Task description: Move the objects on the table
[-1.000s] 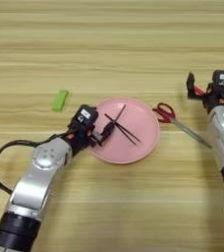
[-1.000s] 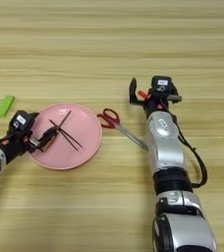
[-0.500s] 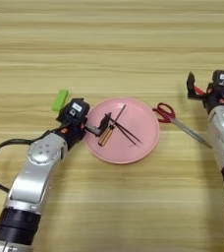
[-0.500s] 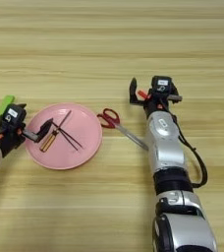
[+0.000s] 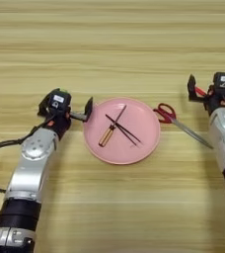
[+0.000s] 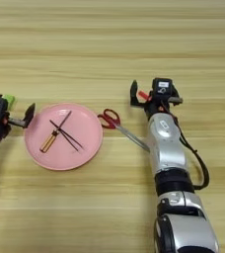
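Screwdriver (image 5: 106, 136), tweezers (image 5: 124, 129) on plate (image 5: 146, 148), seemingly unlabelled.

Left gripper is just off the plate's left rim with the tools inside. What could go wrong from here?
1. The left gripper sits open right beside the plate rim; swinging back in could nudge the whole plate.
2. The screwdriver and the tweezers overlap, so picking one may drag the other.
3. The scissors lie just off the right rim; a shoved plate could hit them.
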